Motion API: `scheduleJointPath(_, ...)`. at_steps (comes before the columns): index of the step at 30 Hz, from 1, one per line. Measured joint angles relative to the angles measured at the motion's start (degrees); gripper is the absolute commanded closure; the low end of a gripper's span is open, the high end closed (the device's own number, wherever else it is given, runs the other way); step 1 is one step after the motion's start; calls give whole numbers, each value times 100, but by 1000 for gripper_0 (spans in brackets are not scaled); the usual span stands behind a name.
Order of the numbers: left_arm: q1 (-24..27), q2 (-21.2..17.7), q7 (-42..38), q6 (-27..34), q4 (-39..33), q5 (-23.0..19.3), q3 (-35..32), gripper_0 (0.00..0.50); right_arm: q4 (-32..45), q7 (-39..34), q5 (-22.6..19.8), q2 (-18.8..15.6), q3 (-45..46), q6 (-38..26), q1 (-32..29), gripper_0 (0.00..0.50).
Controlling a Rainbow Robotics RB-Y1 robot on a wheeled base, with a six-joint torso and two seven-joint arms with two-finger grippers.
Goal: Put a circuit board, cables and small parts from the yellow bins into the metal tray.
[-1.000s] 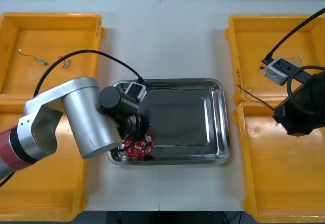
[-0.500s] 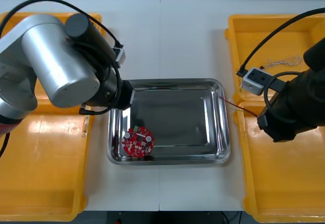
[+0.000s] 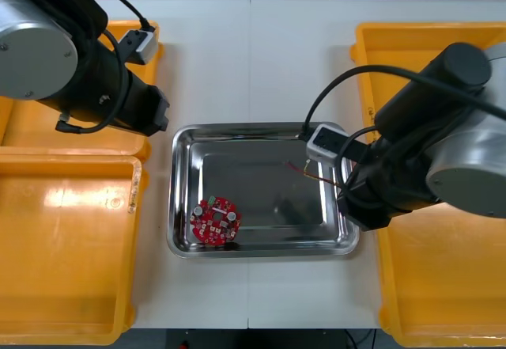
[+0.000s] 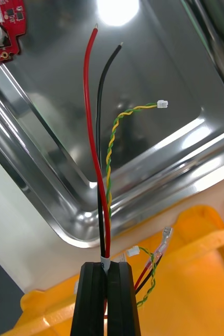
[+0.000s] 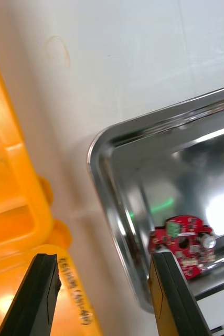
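Gripping the cables [image 4: 97,131] in the right gripper [image 4: 107,268], clenched on them near their tail ends, at the tray's [image 3: 261,130] right rim. Reaching forward over the tray floor with the free ends, seemingly clear of the metal; trailing back over the near right bin [image 3: 443,286] with the short tails.

To do this step well: carry further inward, past the rim, so that nothing drapes over the edge on release. Lower close to the floor before letting go, to keep springy wires from bouncing out. Keep clear of the board [image 3: 214,221], lying in the tray's near left corner, well apart from the wire tips. Open fully, then lift straight up, watching for a connector [image 4: 163,105] snagged on a finger.

Leave the left gripper [image 5: 102,257] alone: released, holding nothing, poised over the bench [image 3: 253,56] by the tray's far left corner, just beside the left bins [image 3: 71,246].

Counted: four bins, two per side; one tray; one board; in the grip one red wire, one black wire and one twisted yellow-green pair tipped with a white connector, three cables in all
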State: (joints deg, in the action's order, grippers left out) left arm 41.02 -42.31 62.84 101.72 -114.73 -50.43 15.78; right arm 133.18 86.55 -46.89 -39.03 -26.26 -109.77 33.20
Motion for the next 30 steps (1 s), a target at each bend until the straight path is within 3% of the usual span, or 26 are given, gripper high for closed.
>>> scheduleJointPath(9, 83, -158, 431, 11, 998, -71, -395, 0, -117, 1, 968, 269, -1112, 48, 30, 500)
scheduleJointPath(13, 266, -171, 805, 24, 1589, -30, -510, 0, -441, 25, 1142, 360, -1483, 269, 32, 500)
scheduleJointPath(21, 649, -172, 2803, -25, 2547, 229, -562, 0, -686, 325, 1520, 416, -1850, 595, 33, 500)
scheduleJointPath(30, 834, -172, 2903, -171, 3503, 530, -896, 0, -980, 387, 1670, 429, -1945, 1262, -44, 500)
